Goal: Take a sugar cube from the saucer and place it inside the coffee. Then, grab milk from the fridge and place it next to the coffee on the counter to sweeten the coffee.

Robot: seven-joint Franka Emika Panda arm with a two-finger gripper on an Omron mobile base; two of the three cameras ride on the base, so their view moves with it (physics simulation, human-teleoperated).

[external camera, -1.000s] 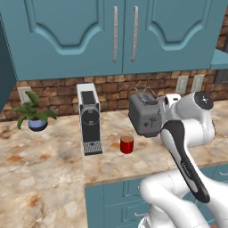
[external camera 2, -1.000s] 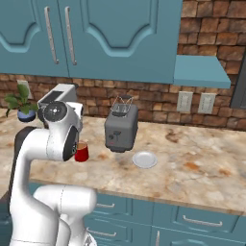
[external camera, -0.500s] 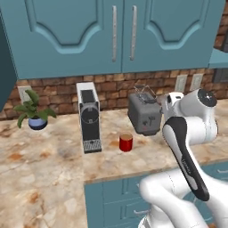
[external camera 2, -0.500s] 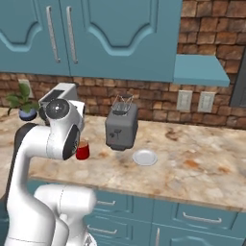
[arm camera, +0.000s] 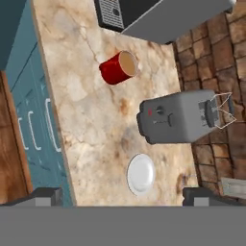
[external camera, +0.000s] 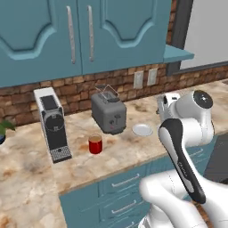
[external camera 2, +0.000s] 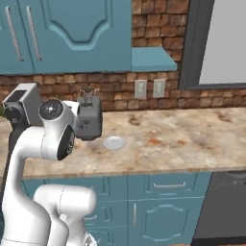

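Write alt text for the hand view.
A small round white saucer lies on the beige marbled stone counter just ahead of the open gripper. Beyond it stand a grey toaster and a red coffee cup with a light brown top.

Teal cabinets [external camera: 80, 40] hang above a red-brown brick wall [external camera: 80, 87].
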